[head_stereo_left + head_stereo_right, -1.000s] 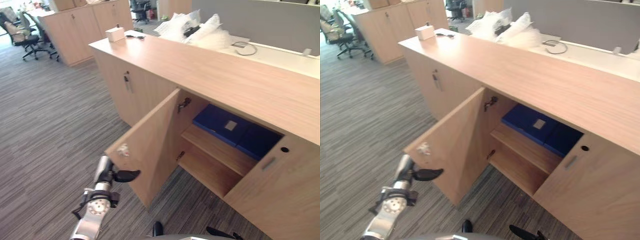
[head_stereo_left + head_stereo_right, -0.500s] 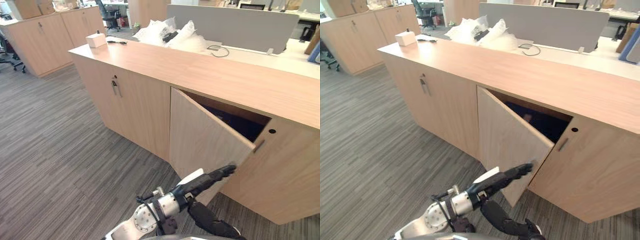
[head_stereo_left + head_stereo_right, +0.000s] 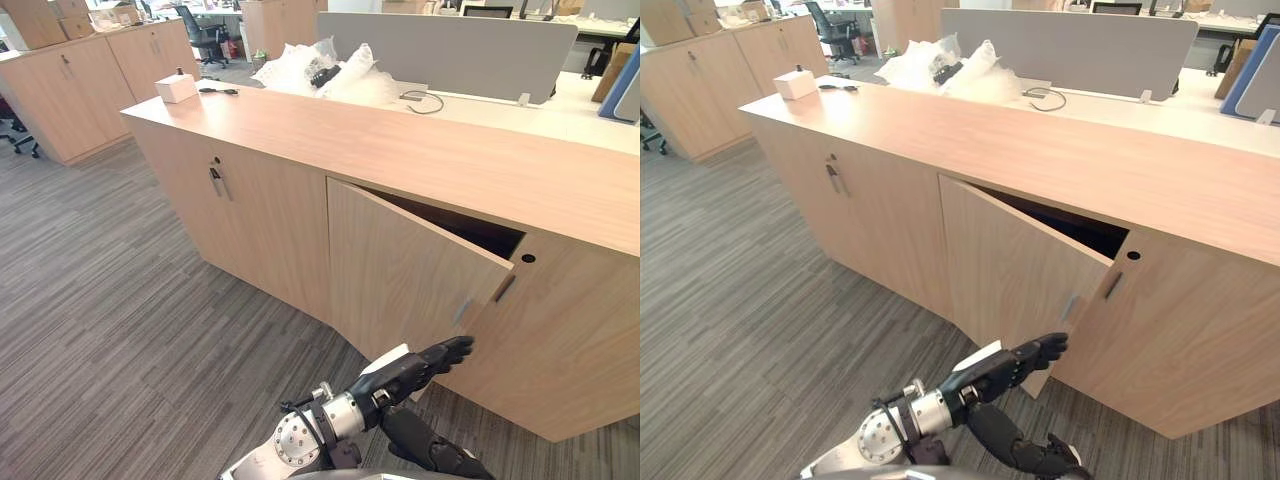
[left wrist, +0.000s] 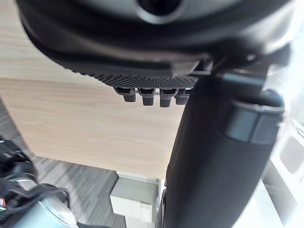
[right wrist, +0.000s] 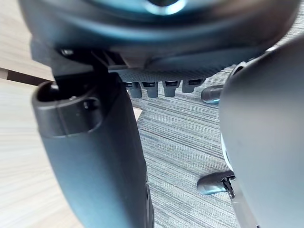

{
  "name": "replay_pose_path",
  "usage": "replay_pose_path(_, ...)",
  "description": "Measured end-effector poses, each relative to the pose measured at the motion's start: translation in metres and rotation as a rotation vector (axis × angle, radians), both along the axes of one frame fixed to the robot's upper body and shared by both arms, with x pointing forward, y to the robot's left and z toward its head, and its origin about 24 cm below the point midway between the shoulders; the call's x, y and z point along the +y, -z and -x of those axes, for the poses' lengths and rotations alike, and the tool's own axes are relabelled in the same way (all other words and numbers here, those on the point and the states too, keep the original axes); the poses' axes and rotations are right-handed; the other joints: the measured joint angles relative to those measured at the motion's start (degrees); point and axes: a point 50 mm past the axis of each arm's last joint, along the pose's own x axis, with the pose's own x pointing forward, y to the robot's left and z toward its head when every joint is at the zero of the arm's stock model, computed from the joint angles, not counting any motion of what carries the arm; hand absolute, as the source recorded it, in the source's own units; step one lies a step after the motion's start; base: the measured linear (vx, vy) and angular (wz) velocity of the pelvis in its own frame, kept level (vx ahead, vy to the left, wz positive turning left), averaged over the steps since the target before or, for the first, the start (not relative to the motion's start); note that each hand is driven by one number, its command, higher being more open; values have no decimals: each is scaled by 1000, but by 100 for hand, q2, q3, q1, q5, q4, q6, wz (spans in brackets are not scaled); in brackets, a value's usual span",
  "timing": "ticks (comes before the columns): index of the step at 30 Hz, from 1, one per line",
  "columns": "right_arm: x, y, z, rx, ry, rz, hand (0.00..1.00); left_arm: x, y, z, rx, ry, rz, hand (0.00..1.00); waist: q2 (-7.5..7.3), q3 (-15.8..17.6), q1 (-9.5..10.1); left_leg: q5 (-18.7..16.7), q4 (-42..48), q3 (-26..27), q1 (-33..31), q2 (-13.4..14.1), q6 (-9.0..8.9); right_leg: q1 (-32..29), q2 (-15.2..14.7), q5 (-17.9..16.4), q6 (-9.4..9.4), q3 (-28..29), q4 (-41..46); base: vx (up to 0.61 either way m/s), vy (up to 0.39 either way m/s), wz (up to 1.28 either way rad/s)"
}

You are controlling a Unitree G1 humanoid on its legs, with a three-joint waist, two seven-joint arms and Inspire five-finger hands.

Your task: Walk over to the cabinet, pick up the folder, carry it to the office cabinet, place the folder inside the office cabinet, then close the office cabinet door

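The folder cannot be made out: the interior of the office cabinet point(image 3: 265, 235) is seen only as a dark, narrow gap behind the door point(image 3: 400, 275). The door is held slightly ajar, with its free edge standing a little out from the cabinet front, beside the neighbouring panel with its round lock hole point(image 3: 527, 258).

The left hand point(image 3: 405, 372) is stretched out low in front of the cabinet. Its fingers point(image 3: 452, 350) are kept straight and laid against the lower free corner of the door, and nothing is gripped by them. The right hand point(image 3: 432, 455) is hung low, near the floor point(image 3: 120, 300) in front of the cabinet. In its wrist view its fingers point(image 5: 164, 87) appear relaxed and nothing is held in them.

On the surface point(image 3: 420, 150) of the cabinet, a small white box point(image 3: 176, 88) is set at the far end. A heap of white plastic wrapping point(image 3: 320, 72) and a looped cable point(image 3: 422, 98) are placed behind the cabinet, before a grey partition point(image 3: 450, 45). A metal handle point(image 3: 217, 182) is fixed to the cabinet's closed door beside the open one.
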Motion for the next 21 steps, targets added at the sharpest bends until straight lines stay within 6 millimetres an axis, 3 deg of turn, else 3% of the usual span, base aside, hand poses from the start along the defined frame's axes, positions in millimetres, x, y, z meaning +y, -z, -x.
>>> replay_pose_path(1, -1, -1, -2, -5, -7, 5, 100, 4, 8, -2, 55, -53, -1, 100, 2, 3, 11, 8, 0, 63, -3, 43, -16, -109, -61, 38, -263, -249, 181, -22, -75, -56)
replay_pose_path(2, -1, -2, -7, -20, -8, 5, 100, 16, 21, -10, 150, -181, -1, 100, -53, 31, 32, -7, 3, 217, -38, 165, -33, -356, -307, 102, -537, -1143, 716, -28, -92, -59)
replay_pose_path(3, 3, -2, -10, -29, -1, -5, 100, 30, 33, -19, 211, -295, -9, 100, -181, 61, 30, -10, 7, 301, -69, 247, -91, -431, -544, 171, -600, -2040, 1044, -26, -73, -49)
replay_pose_path(4, 7, -2, -10, -33, 0, -16, 100, 38, 39, -23, 235, -343, -23, 100, -263, 96, 22, -3, 9, 317, -49, 285, -167, -371, -572, 273, -556, -2247, 1019, 13, -162, -43)
replay_pose_path(5, 12, 0, -5, -19, 4, -28, 100, 55, 50, -26, 274, -420, -67, 100, -392, 96, 27, -3, 34, 426, -24, 395, -225, -318, -412, 639, -296, -2180, 713, 31, -152, -40)
replay_pose_path(7, 16, 2, -1, -7, 5, -39, 100, 79, 70, -21, 347, -513, -140, 100, -452, 84, 81, -74, 75, 769, 138, 671, -371, -182, -40, 823, -122, -1900, 208, 63, -225, -105)
replay_pose_path(9, 16, 1, -3, -12, 3, -43, 100, 104, 85, -9, 418, -602, -194, 100, -431, 173, 91, -561, 910, 1160, 77, 1125, -542, -76, 270, 858, -145, -1544, -47, 92, -258, -137)
replay_pose_path(11, 9, 0, -4, -17, 24, -29, 100, 129, 101, 10, 523, -726, -223, 100, -166, 297, 161, -1313, 2706, 1308, -183, 2083, -558, 139, 846, 767, -247, -1035, -203, 145, -270, -133)
replay_pose_path(13, 3, 0, -1, -14, 52, -22, 100, 144, 112, 22, 603, -839, -234, 100, -79, 354, 211, -1256, 3961, 937, -566, 2621, -437, 258, 1167, 665, -395, -692, -205, 220, -294, -101)
replay_pose_path(14, 2, 0, -2, -17, 55, -19, 100, 149, 117, 27, 630, -880, -258, 100, -68, 398, 222, -1246, 4490, 373, -832, 2639, -478, 344, 1249, 622, -454, -547, -206, 203, -235, -87)
replay_pose_path(15, -3, -1, -2, -15, 58, -4, 100, 151, 121, 33, 658, -906, -273, 100, -96, 457, 248, -1491, 4675, -216, -956, 2366, -765, 406, 1249, 558, -526, -412, -170, 218, -133, -67)
replay_pose_path(16, -8, -1, -1, -11, 73, 10, 100, 151, 119, 26, 640, -932, -259, 100, -106, 503, 276, -1808, 4656, -734, -1032, 1903, -946, 445, 1240, 502, -600, -285, -113, 241, 29, -86)
replay_pose_path(17, -8, -1, 0, -7, 80, 15, 100, 153, 119, 24, 639, -962, -275, 100, -118, 561, 405, -2023, 4428, -1155, -975, 1397, -986, 502, 1216, 485, -624, -62, -94, 231, 79, -87)
replay_pose_path(18, -7, -1, -1, -9, 80, 13, 100, 154, 121, 25, 649, -978, -282, 100, -111, 589, 452, -2066, 4196, -1311, -910, 1154, -1007, 529, 1212, 486, -624, 57, -90, 184, 121, -103)
replay_pose_path(19, -6, -1, -2, -13, 78, 9, 100, 157, 124, 29, 673, -1005, -295, 100, -70, 620, 495, -2061, 3691, -1500, -789, 891, -1010, 555, 1226, 487, -621, 201, -82, 150, 112, -102)
replay_pose_path(20, -6, -2, -4, -19, 75, 10, 100, 159, 130, 38, 718, -1036, -319, 100, 147, 617, 505, -1613, 2855, -1708, -575, 762, -931, 607, 1369, 465, -530, 360, -97, 182, 142, -104)
replay_pose_path(21, -8, -2, -4, -19, 73, 11, 100, 160, 136, 48, 776, -1064, -339, 100, 145, 653, 470, -1484, 2761, -1631, -452, 726, -493, 710, 1378, 404, -370, 491, -126, 146, 112, -67)
